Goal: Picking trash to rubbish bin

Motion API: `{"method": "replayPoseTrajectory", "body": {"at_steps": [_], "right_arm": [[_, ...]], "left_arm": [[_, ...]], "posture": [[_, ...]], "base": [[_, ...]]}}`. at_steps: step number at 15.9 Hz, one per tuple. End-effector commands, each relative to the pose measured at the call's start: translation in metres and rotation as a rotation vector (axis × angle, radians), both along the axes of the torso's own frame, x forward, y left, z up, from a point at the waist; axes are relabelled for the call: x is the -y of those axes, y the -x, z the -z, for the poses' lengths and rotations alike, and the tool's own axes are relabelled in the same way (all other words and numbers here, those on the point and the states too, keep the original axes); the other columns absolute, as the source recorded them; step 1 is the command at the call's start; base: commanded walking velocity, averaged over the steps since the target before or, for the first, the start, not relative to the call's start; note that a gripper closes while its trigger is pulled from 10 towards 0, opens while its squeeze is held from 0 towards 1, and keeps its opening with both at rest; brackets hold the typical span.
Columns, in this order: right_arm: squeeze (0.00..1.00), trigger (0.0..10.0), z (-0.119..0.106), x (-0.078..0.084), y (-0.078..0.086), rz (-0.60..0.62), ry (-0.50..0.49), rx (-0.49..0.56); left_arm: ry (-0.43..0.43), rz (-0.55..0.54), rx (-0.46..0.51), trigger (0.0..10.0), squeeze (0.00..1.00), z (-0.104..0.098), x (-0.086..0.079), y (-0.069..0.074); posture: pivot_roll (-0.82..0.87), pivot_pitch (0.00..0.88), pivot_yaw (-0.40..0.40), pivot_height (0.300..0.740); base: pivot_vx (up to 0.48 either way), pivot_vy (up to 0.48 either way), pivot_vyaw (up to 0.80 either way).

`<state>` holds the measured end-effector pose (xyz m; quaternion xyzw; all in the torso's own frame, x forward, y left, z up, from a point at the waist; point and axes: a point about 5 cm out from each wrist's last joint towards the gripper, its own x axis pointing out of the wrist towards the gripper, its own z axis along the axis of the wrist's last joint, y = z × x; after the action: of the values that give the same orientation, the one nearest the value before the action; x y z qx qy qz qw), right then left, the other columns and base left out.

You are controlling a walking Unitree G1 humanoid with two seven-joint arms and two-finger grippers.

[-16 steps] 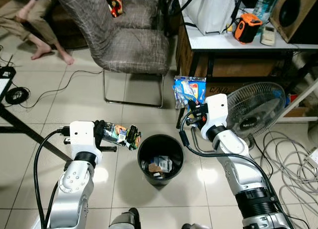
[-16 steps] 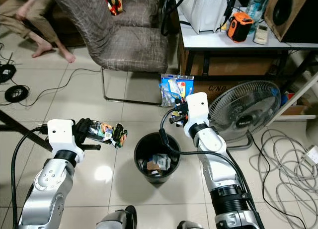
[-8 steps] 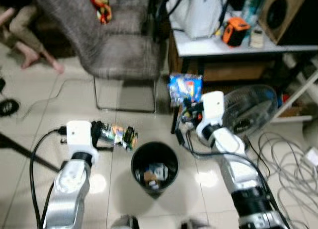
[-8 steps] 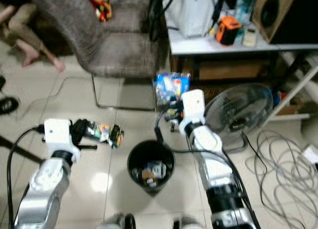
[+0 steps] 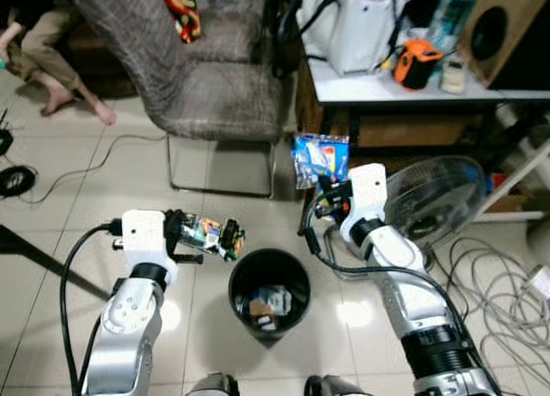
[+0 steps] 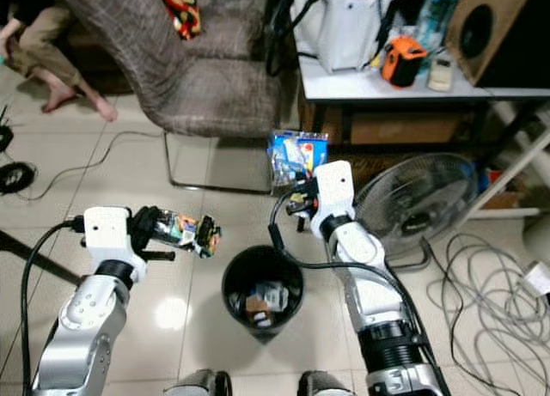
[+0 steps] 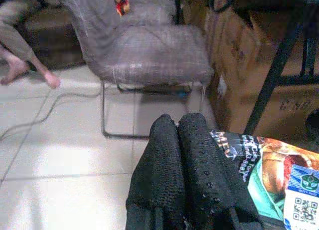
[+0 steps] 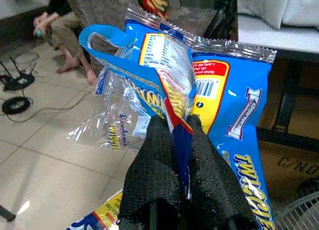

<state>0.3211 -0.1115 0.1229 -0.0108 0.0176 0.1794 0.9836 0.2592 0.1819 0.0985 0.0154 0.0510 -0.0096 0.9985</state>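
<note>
A round black rubbish bin (image 5: 235, 295) stands on the tiled floor between my arms, with some trash inside. My left gripper (image 5: 186, 231) is held left of the bin's rim, a little above it, shut on a dark green and orange snack wrapper (image 5: 212, 234) that sticks out toward the bin. In the left wrist view the fingers (image 7: 195, 160) are pressed together on that wrapper (image 7: 269, 170). My right gripper (image 5: 332, 192) is raised beyond the bin's far right side, shut on a blue snack bag (image 5: 320, 159). The right wrist view shows its fingers (image 8: 157, 155) pinching the blue bag (image 8: 219, 100).
A grey chair (image 5: 219, 87) stands behind the bin. A floor fan (image 5: 430, 198) and loose cables (image 5: 498, 267) lie to the right, in front of a white table (image 5: 404, 85) with cartons below. A person's legs (image 5: 51, 78) are at the far left, and a black bar (image 5: 34, 254) crosses the floor.
The whole picture shifted and blurred, so my head camera moved. Both grippers keep their packets in much the same pose beside the bin.
</note>
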Motion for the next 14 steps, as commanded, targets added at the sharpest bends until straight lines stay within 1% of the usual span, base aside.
{"method": "replayPoseTrajectory", "body": {"at_steps": [1, 4, 6, 7, 10, 12, 14], "right_arm": [[0.00, 10.0, 0.008, 0.000, 0.001, -0.004, 0.012, -0.049], [0.00, 10.0, 0.027, -0.010, 0.002, -0.035, 0.028, -0.148], [0.00, 10.0, 0.042, -0.017, 0.005, -0.046, 0.002, -0.234], [0.00, 10.0, 0.046, -0.019, 0.006, -0.037, -0.009, -0.261], [0.00, 10.0, 0.064, -0.022, 0.007, -0.021, -0.035, -0.369], [0.00, 10.0, 0.070, -0.021, 0.009, -0.005, -0.046, -0.402], [0.00, 10.0, 0.076, -0.017, 0.014, 0.023, -0.058, -0.425]], "left_arm": [[0.000, 0.038, -0.055, 10.0, 0.00, 0.012, 0.006, 0.003], [-0.005, 0.061, -0.097, 10.0, 0.00, 0.024, 0.010, 0.002], [-0.011, 0.084, -0.124, 10.0, 0.00, 0.032, 0.012, 0.001], [-0.018, 0.083, -0.137, 10.0, 0.00, 0.036, 0.011, 0.003], [0.008, 0.082, -0.216, 10.0, 0.00, 0.061, 0.011, 0.007], [0.010, 0.125, -0.252, 10.0, 0.00, 0.070, 0.019, 0.012], [0.043, 0.168, -0.242, 10.0, 0.00, 0.069, 0.033, 0.012]], "posture": [[-0.05, 0.173, -0.005, 0.740], [-0.05, 0.188, 0.000, 0.740], [-0.05, 0.206, 0.005, 0.740], [-0.05, 0.222, 0.011, 0.740], [-0.04, 0.266, 0.032, 0.740], [-0.04, 0.293, 0.043, 0.740], [-0.04, 0.330, 0.044, 0.740]], "base": [[0.000, 0.000, 0.00], [0.000, 0.000, 0.00], [0.000, 0.000, 0.00], [0.000, 0.000, 0.00], [0.000, 0.000, 0.00], [0.000, 0.000, 0.00], [0.000, 0.000, 0.00]]}}
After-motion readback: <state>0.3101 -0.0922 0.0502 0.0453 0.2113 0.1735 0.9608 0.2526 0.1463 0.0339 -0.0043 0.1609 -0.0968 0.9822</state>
